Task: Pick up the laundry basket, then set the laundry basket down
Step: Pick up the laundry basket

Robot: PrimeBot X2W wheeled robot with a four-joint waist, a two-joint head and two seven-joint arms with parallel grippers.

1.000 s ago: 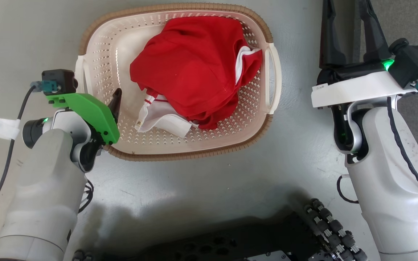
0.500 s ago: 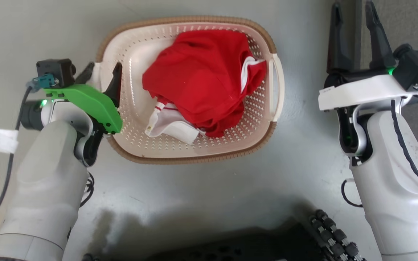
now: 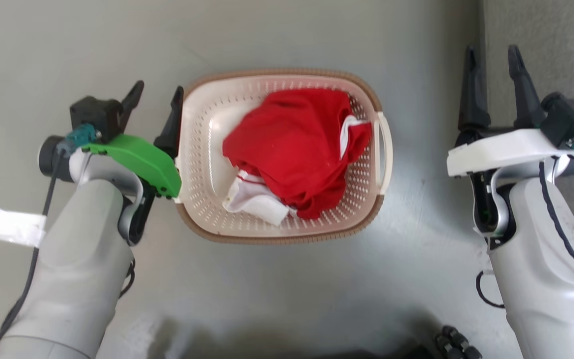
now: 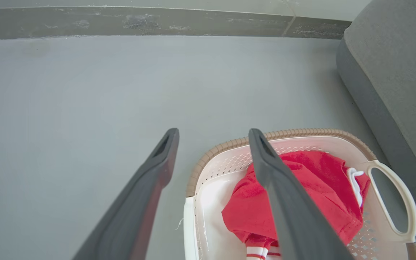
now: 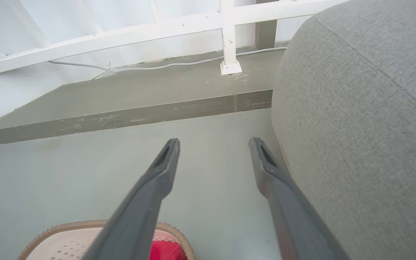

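Observation:
The laundry basket (image 3: 277, 238), cream with a brown rim, rests on the grey floor holding a red and white garment (image 3: 302, 149). My left gripper (image 3: 158, 90) is open at the basket's left side, one finger over the left rim and the other outside it. In the left wrist view the left gripper (image 4: 213, 133) holds nothing, and the laundry basket (image 4: 302, 133) lies below and to the right. My right gripper (image 3: 492, 52) is open and sits apart from the white right handle (image 3: 384, 152), to its right. The right wrist view has the right gripper (image 5: 214, 141) over bare floor.
A grey upholstered seat (image 3: 541, 30) stands close on the right, beside the right gripper's outer finger (image 5: 273, 169). A raised concrete step (image 5: 121, 119) and a white railing (image 5: 229, 36) lie ahead. My wheeled base (image 3: 456, 344) is at the bottom edge.
The head camera has pulled back, so the basket looks smaller. The left gripper's fingers, which straddled the left handle, have lifted up and away from it. The right gripper stays open.

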